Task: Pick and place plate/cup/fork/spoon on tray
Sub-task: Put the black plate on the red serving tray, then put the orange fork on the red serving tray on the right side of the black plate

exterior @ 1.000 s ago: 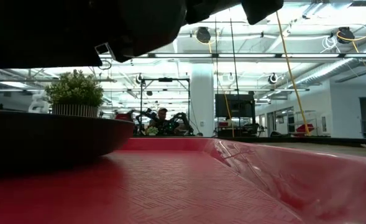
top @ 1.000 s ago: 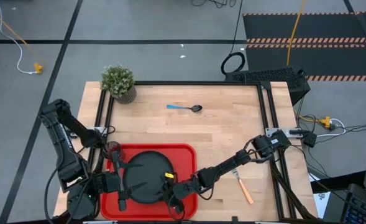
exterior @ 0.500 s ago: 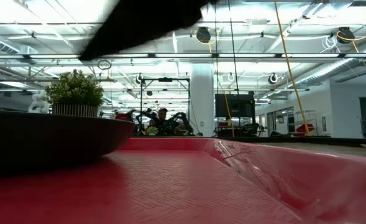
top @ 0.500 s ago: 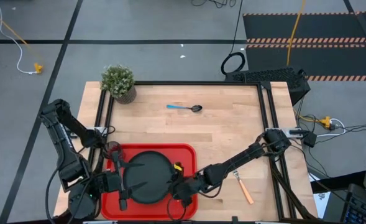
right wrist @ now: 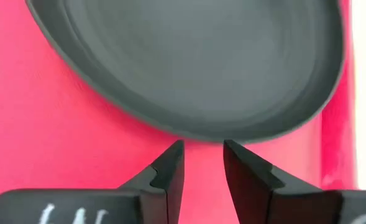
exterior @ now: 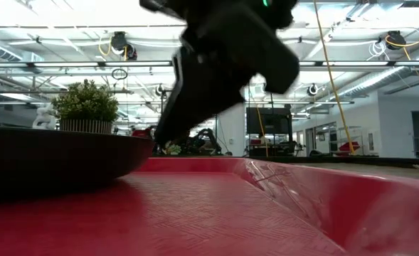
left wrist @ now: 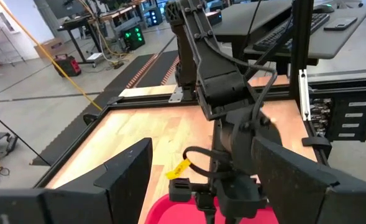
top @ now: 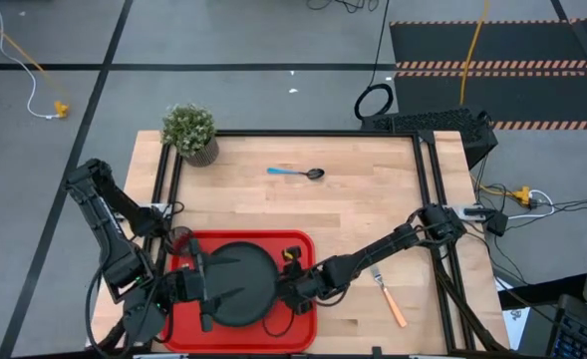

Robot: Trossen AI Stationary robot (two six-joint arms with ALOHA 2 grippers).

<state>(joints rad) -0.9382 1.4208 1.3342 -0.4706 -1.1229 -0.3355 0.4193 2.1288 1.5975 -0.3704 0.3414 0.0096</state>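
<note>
A: High view: plate [top: 235, 284] lies on the tray [top: 303, 321]; my right fingers [top: 291, 294] beside its rim.

B: Wrist view?

A: Narrowly parted, holding nothing. Plate looks stiff, slick; I'd pinch the raised rim.

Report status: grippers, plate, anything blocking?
Right gripper empty, slightly open beside plate. Left gripper open over plate's other edge. Plate on tray. Nothing blocking.

Right claw [right wrist: 203, 163] low, fingers slightly apart, holding nothing. Left claw [left wrist: 198, 180] spread wide, empty, facing right arm.
</note>
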